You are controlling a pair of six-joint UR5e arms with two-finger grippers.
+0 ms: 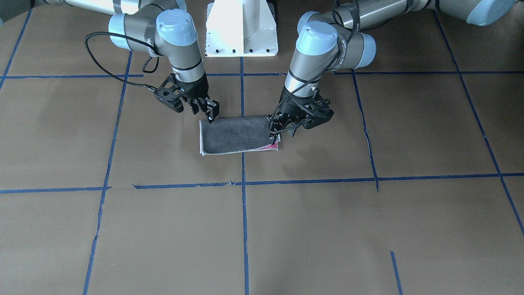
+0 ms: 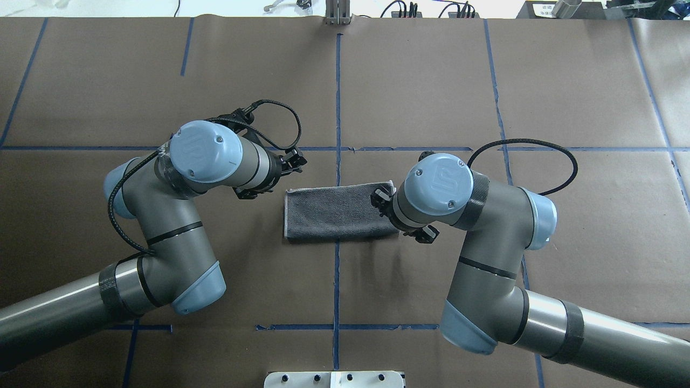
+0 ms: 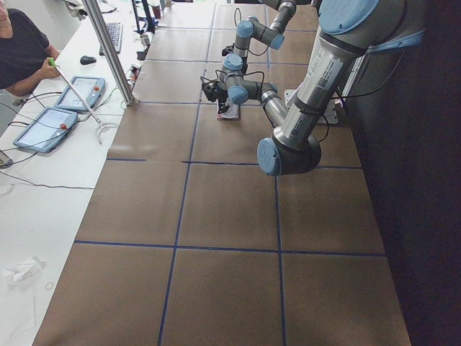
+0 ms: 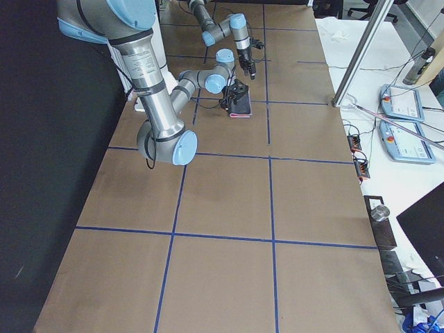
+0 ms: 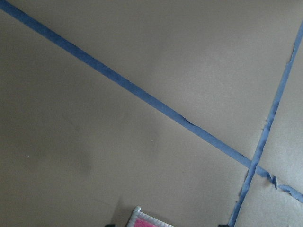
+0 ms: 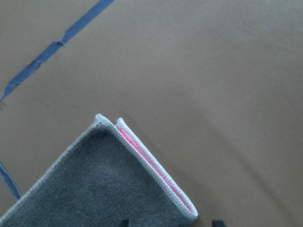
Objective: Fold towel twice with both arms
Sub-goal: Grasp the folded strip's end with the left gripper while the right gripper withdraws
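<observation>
The towel [image 1: 235, 135] lies folded once, grey face up, in the middle of the table [image 1: 327, 229]. From the operators' side the right gripper [image 1: 210, 114] sits at its eleven o'clock corner and the left gripper [image 1: 276, 134] at four o'clock where pink peeks out, both with jaws apart. For the second fold I'd say: pinch both layers at the border, then carry across level so edges meet.

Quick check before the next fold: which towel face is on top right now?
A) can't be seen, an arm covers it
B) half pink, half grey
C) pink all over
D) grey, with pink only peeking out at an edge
D: the towel lies folded flat with its grey face up, and the right wrist view shows pink only as a thin strip between the layers at one edge.
</observation>
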